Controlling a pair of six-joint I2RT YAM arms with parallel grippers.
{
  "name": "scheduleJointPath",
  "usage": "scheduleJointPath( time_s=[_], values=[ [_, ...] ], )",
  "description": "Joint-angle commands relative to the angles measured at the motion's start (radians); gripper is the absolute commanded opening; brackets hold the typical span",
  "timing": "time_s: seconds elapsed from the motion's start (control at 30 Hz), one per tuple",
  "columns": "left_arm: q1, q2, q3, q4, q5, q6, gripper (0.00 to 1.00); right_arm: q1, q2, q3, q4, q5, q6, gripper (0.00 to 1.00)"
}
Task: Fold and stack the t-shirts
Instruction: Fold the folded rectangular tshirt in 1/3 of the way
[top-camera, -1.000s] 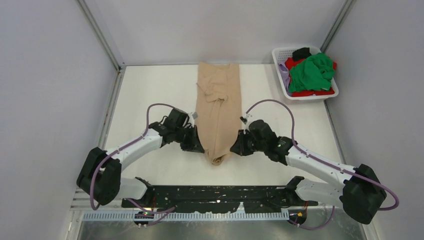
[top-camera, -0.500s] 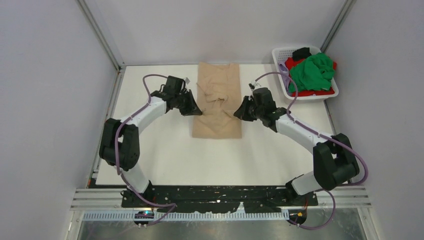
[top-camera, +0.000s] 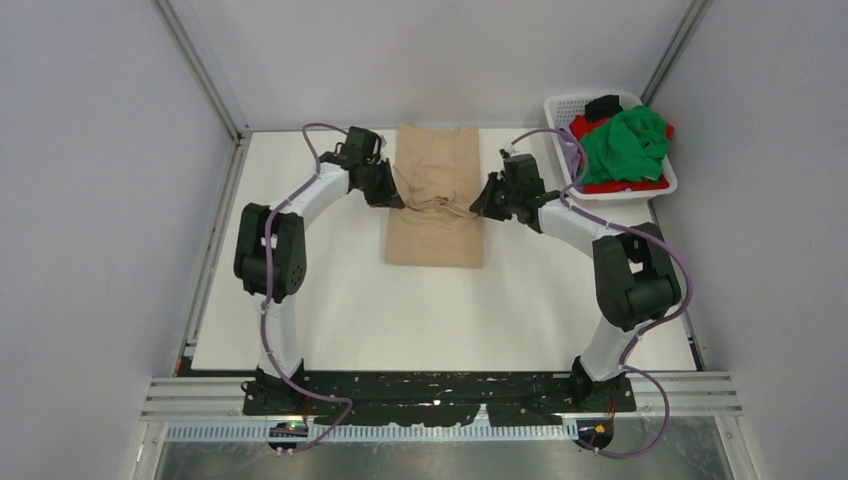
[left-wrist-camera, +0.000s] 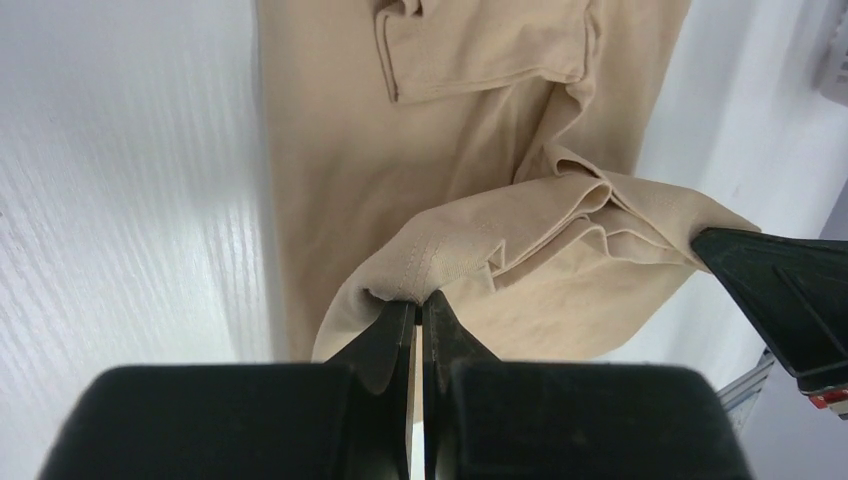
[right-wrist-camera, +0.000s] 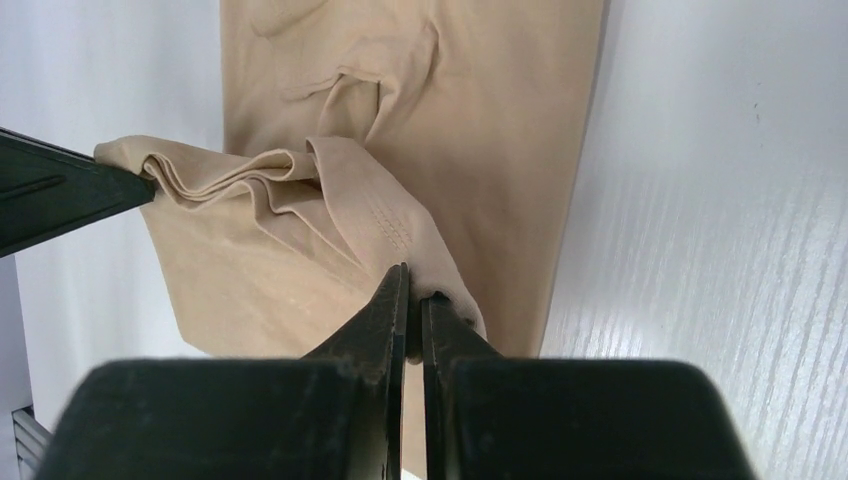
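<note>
The beige t-shirt (top-camera: 436, 195) lies lengthwise on the white table, its near end doubled over towards the far end. My left gripper (top-camera: 396, 196) is shut on the hem's left corner (left-wrist-camera: 420, 285) and holds it above the shirt. My right gripper (top-camera: 478, 208) is shut on the hem's right corner (right-wrist-camera: 420, 285). The lifted hem sags in folds between both grippers (left-wrist-camera: 580, 205). Green (top-camera: 625, 140), red (top-camera: 625, 186), black (top-camera: 603, 106) and lilac (top-camera: 567, 145) shirts lie heaped in the basket.
A white mesh basket (top-camera: 560, 104) stands at the far right corner. Grey walls with metal posts (top-camera: 200, 70) enclose the table (top-camera: 330, 300) on three sides. The black base rail (top-camera: 440, 395) runs along the near edge.
Both grippers have carried the shirt's near hem from the near part of the table towards the far end, folding the shirt over itself. The arms have stretched out far.
</note>
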Motion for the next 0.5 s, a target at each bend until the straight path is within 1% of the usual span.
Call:
scheduleJointPath(
  time_s=[0.0, 0.1, 0.13, 0.17, 0.2, 0.23, 0.27, 0.3, 0.33, 0.37, 0.4, 0.43, 0.47],
  values=[
    [0.012, 0.052, 0.098, -0.059, -0.026, 0.044, 0.00, -0.018, 0.046, 0.080, 0.043, 0.014, -0.008, 0.09],
    [0.018, 0.086, 0.133, -0.081, -0.030, 0.046, 0.01, -0.024, 0.093, 0.118, 0.046, -0.008, -0.009, 0.13],
    [0.020, 0.098, 0.146, -0.084, -0.022, 0.048, 0.12, -0.026, 0.120, 0.126, 0.051, -0.018, -0.009, 0.15],
    [0.021, 0.113, 0.161, -0.086, -0.009, 0.051, 0.30, -0.028, 0.133, 0.138, 0.053, -0.019, -0.005, 0.20],
    [0.023, 0.130, 0.181, -0.091, 0.003, 0.058, 0.51, -0.032, 0.152, 0.144, 0.060, -0.016, 0.004, 0.24],
    [0.024, 0.147, 0.219, -0.105, 0.012, 0.063, 0.68, -0.038, 0.167, 0.152, 0.077, -0.014, 0.008, 0.41],
    [0.027, 0.165, 0.255, -0.122, 0.021, 0.070, 0.81, -0.042, 0.172, 0.158, 0.093, -0.002, 0.017, 0.49],
    [0.029, 0.178, 0.287, -0.144, 0.034, 0.078, 0.89, -0.053, 0.175, 0.174, 0.094, 0.002, 0.019, 0.60],
    [0.032, 0.184, 0.314, -0.164, 0.044, 0.086, 0.98, -0.057, 0.174, 0.182, 0.091, 0.007, 0.023, 0.65],
    [0.032, 0.174, 0.322, -0.171, 0.053, 0.092, 0.99, -0.063, 0.164, 0.193, 0.084, 0.016, 0.022, 0.78],
    [0.032, 0.154, 0.314, -0.169, 0.053, 0.098, 1.00, -0.065, 0.156, 0.194, 0.081, 0.022, 0.018, 0.85],
    [0.032, 0.124, 0.291, -0.157, 0.053, 0.101, 1.00, -0.067, 0.131, 0.185, 0.078, 0.037, 0.015, 0.95],
    [0.032, 0.093, 0.260, -0.144, 0.050, 0.104, 0.99, -0.068, 0.115, 0.176, 0.077, 0.041, 0.010, 1.00]
  ],
)
